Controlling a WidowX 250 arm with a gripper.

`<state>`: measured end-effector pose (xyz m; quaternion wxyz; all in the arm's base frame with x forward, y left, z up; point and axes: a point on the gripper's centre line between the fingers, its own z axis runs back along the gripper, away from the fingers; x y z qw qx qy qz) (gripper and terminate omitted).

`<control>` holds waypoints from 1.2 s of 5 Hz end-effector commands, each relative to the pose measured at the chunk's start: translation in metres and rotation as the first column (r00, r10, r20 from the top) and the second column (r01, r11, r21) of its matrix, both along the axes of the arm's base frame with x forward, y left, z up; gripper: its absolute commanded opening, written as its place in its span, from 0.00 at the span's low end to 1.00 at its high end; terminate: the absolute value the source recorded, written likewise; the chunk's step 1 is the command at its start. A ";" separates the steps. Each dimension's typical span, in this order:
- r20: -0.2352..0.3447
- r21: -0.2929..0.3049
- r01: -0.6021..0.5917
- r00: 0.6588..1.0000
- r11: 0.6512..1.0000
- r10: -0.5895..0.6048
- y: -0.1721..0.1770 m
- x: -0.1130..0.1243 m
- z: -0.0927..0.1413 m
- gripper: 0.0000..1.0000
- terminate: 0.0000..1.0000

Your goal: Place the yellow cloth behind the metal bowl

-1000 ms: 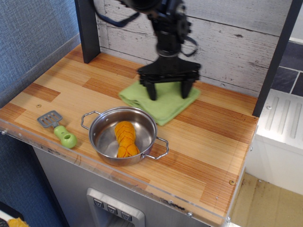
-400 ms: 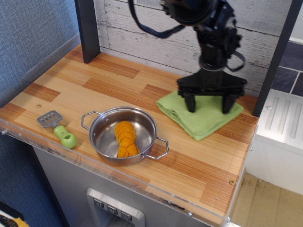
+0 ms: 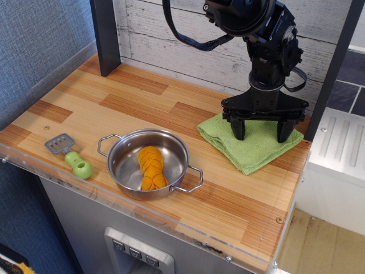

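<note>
The yellow cloth (image 3: 252, 153), a folded light yellow-green terry square, lies flat at the far right of the wooden counter, close to the right edge and a dark post. My gripper (image 3: 261, 132) stands upright over it, jaws spread wide, with both fingertips (image 3: 239, 131) down on the cloth. Nothing is pinched between them. The metal bowl (image 3: 121, 165), shiny steel with two wire loop handles, sits at the front middle, to the left of and nearer than the cloth. It holds an orange braided item (image 3: 151, 167).
A small grey spatula with a green handle (image 3: 69, 155) lies at the front left. A dark post (image 3: 105, 34) stands at the back left and another (image 3: 333, 68) at the right. A whitewashed plank wall (image 3: 171, 40) runs along the back.
The gripper has moved to the right along the counter, and the cloth has slid with it from behind the bowl to the far right. The bowl and spatula have not moved.
</note>
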<state>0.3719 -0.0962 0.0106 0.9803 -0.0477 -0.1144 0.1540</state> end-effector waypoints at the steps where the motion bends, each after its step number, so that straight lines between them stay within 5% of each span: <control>1: 0.044 0.019 -0.045 0.998 0.999 0.044 0.014 -0.009 0.023 1.00 0.00; 6: 0.171 -0.041 -0.077 0.982 0.996 0.083 0.022 -0.029 0.091 1.00 0.00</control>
